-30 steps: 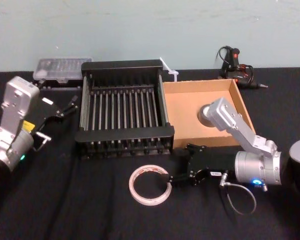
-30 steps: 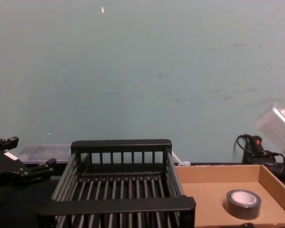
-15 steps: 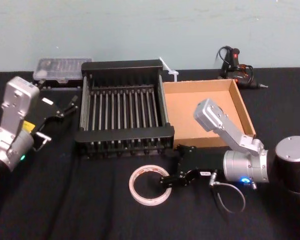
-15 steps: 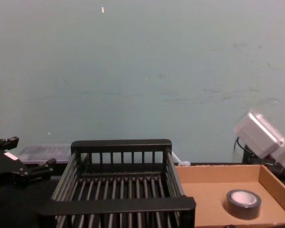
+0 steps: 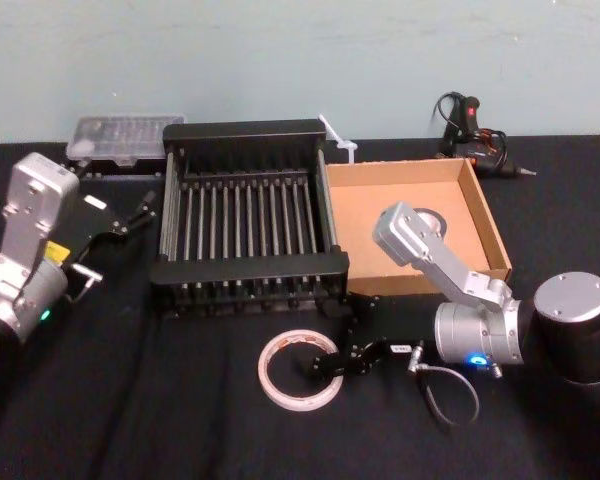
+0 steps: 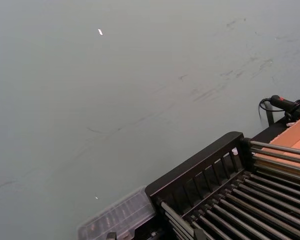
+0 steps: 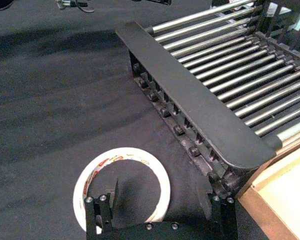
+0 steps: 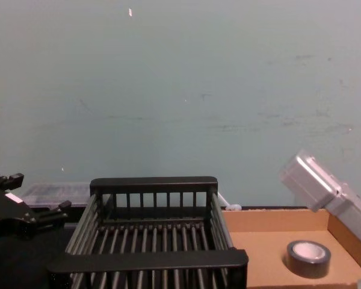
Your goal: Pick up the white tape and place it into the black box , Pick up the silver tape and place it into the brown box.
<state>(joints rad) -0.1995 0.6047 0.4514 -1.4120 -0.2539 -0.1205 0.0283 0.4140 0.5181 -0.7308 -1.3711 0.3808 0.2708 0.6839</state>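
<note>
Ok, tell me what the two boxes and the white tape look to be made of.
Black box: seemingly matte plastic, moulded rims; shiny floor rods, possibly metal. Brown box: tan cardboard, dull, thin folded walls. White tape: thin glossy ring, likely plastic film; its printed core's material is unclear.

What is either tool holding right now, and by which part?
Nothing is held. The right tool is open at the near-right rim of the white tape, which lies flat on the table. The left tool is open and empty, left of the black box.

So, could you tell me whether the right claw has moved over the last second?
Yes. In the head view the right claw has slid toward the robot's left and nearer its body, away from the black box, and now reaches over the white tape.
</note>
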